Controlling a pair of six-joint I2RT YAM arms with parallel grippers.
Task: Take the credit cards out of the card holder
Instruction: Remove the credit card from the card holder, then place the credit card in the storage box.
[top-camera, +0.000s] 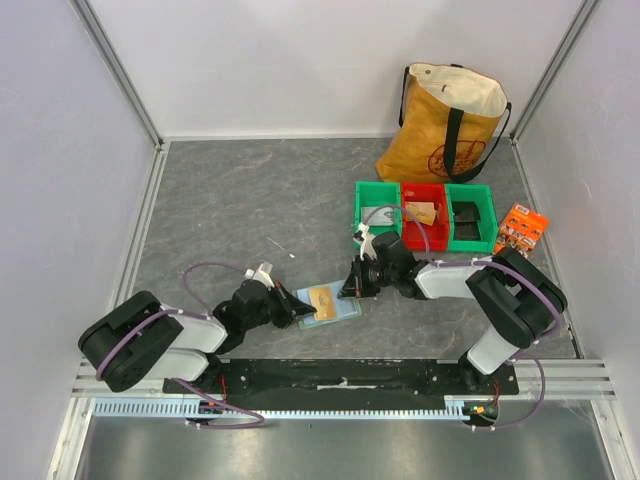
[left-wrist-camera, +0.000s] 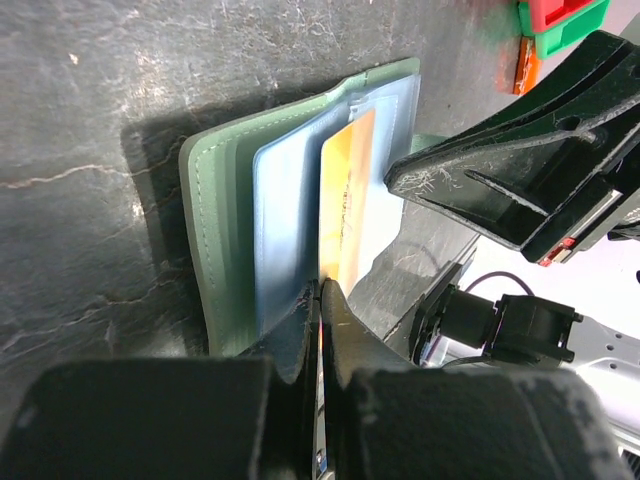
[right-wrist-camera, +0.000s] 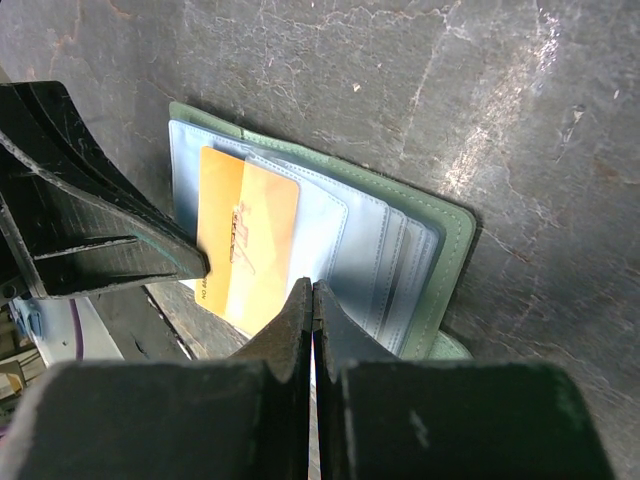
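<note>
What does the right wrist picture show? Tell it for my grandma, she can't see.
An open pale-green card holder lies on a grey table, an orange-gold card sticking out of its light blue pockets. The right gripper, fingers pressed together, reaches its near edge from below; the left gripper meets the card from the picture's left.

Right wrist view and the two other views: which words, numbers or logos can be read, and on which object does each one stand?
No text can be read with certainty.
gold card: a reddish mark and small print at one edge, both too blurred to read.
tote bag: a round dark-red emblem, too small to read.
orange box: printed graphics, too small to read.
card holder: no lettering shows.
</note>
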